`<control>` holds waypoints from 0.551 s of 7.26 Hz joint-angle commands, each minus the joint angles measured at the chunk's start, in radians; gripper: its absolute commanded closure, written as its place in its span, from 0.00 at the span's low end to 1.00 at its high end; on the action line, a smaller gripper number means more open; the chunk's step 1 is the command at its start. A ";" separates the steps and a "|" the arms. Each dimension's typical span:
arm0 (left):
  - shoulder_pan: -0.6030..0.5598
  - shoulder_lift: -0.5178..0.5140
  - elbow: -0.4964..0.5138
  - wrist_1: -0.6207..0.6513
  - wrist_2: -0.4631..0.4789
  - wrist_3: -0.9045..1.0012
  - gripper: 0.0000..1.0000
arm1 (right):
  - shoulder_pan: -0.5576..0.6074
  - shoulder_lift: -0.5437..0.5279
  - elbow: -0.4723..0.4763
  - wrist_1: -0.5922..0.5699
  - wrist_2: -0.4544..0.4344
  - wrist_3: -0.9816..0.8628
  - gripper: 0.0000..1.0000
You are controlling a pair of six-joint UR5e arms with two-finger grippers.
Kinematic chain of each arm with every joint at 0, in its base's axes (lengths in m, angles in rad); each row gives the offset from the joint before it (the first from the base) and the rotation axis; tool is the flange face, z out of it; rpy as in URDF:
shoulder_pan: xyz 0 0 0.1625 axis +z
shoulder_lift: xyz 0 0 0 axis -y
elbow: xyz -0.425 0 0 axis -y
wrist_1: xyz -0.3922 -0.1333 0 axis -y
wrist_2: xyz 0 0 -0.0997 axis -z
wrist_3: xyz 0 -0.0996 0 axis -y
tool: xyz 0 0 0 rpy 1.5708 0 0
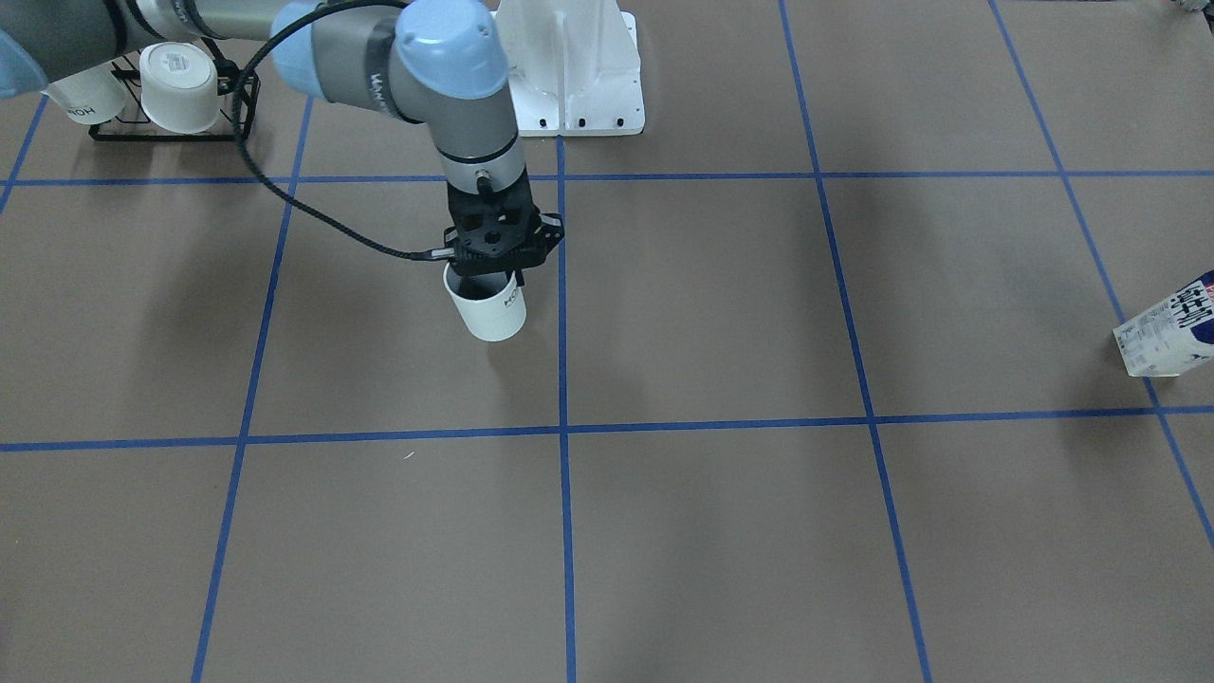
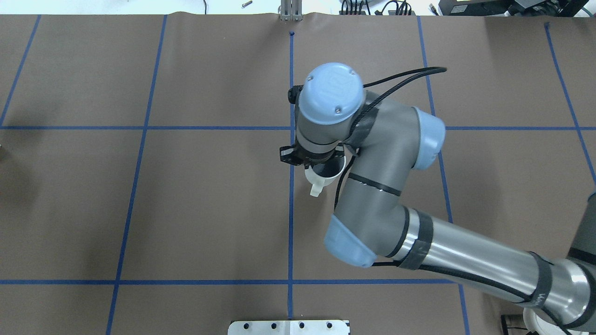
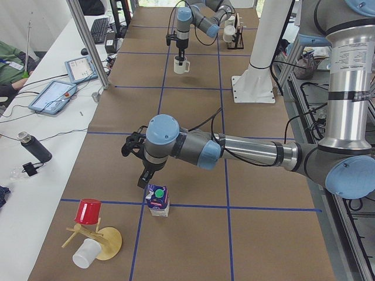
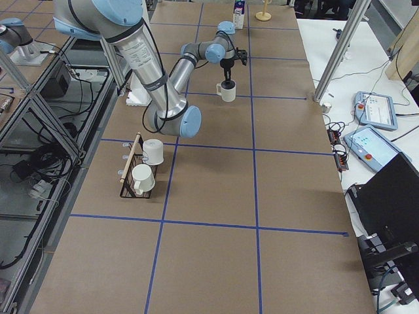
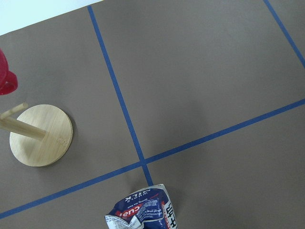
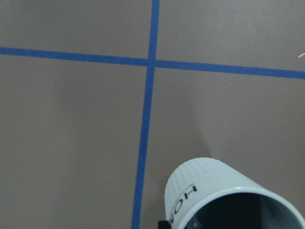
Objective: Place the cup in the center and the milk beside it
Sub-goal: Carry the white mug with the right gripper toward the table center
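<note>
The cup (image 1: 490, 308) is a white mug with a dark inside and dark lettering, just right of the centre tape cross in the overhead view (image 2: 326, 173), handle toward the robot. My right gripper (image 1: 486, 273) comes straight down and is shut on its rim; the cup fills the bottom of the right wrist view (image 6: 214, 195). I cannot tell whether it touches the table. The milk (image 3: 157, 199) stands upright, green cap up, at the table's left end (image 1: 1171, 327). My left gripper (image 3: 143, 181) hangs close beside it, slightly above; I cannot tell if it is open or shut.
A black rack (image 1: 171, 90) with two other white mugs stands at the table's right end (image 4: 141, 171). A wooden mug tree (image 3: 99, 240) with a red cup (image 3: 88, 211) and a white cup (image 3: 87, 253) stands near the milk. The white base plate (image 1: 574, 76) is at the robot's edge.
</note>
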 commanded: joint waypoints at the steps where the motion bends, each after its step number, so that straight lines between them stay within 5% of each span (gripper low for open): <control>1: 0.000 0.000 0.000 0.000 0.000 0.000 0.02 | -0.056 0.160 -0.190 -0.029 -0.022 0.066 1.00; 4: 0.000 0.000 0.000 0.001 -0.002 0.000 0.02 | -0.083 0.149 -0.219 -0.029 -0.024 0.066 1.00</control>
